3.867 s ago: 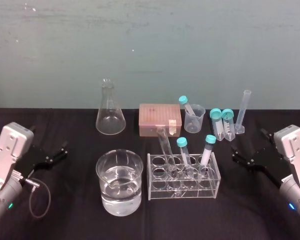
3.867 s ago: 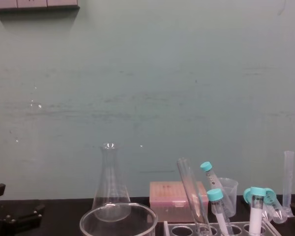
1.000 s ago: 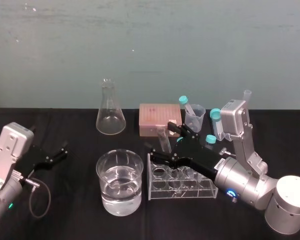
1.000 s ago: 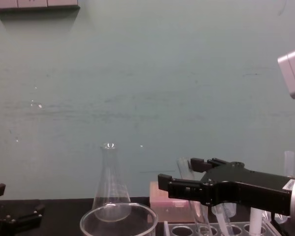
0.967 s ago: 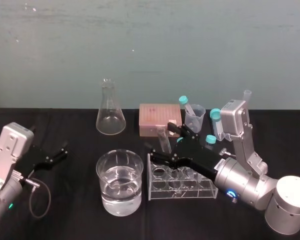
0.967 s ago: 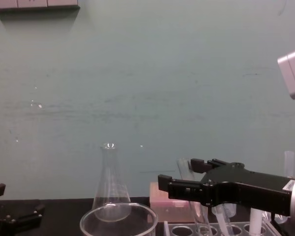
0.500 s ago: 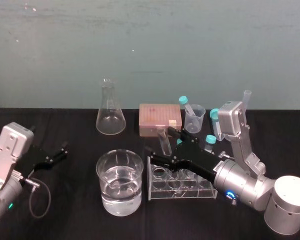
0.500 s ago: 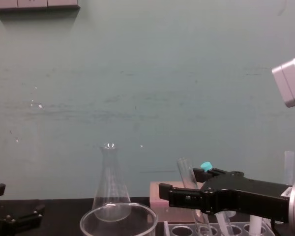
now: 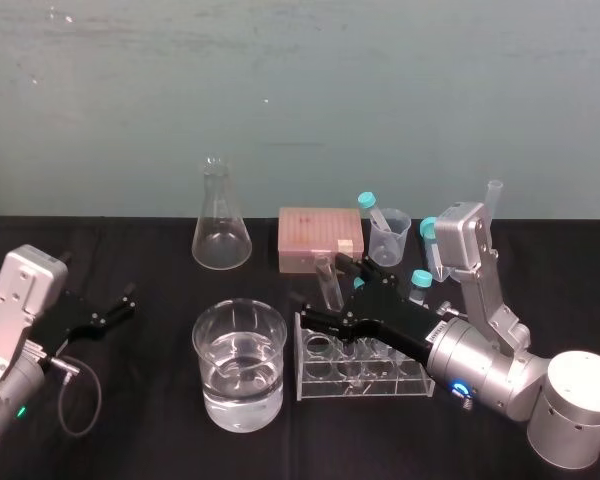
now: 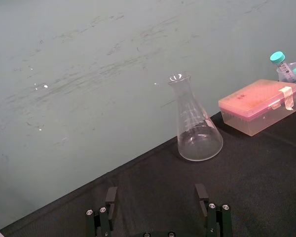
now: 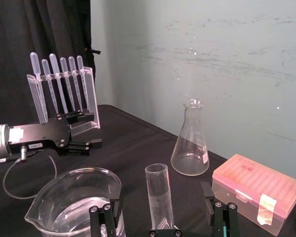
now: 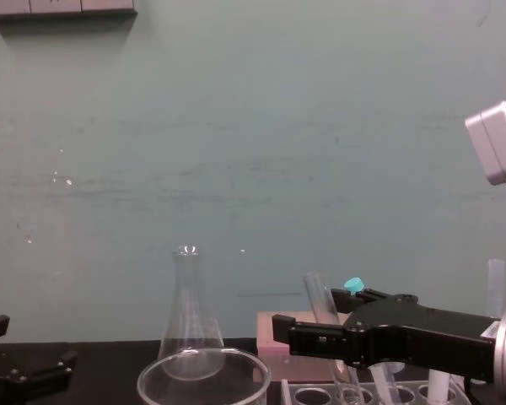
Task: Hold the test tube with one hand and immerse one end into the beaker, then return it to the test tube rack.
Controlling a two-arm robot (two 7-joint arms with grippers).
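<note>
A few seconds back my right gripper (image 9: pixel 329 292) sat parked at the table's right edge; it has since swung in over the test tube rack (image 9: pixel 365 385), and in the last half second it barely shifted. Its fingers stand apart, one on each side of the test tube (image 9: pixel 326 272), with a clear gap on both sides in my right wrist view. The tube has not moved: it leans in the rack's second hole from the left, open end up. The beaker (image 9: pixel 205 330) stands just left of the rack, part full (its near rim is close to my lower finger). The teal-capped tubes (image 9: pixel 418 283) crowd my right side. My left gripper (image 9: pixel 126 300) stays parked far left, fingers spread, with bare black cloth (image 9: pixel 150 380) between it and the beaker.
</note>
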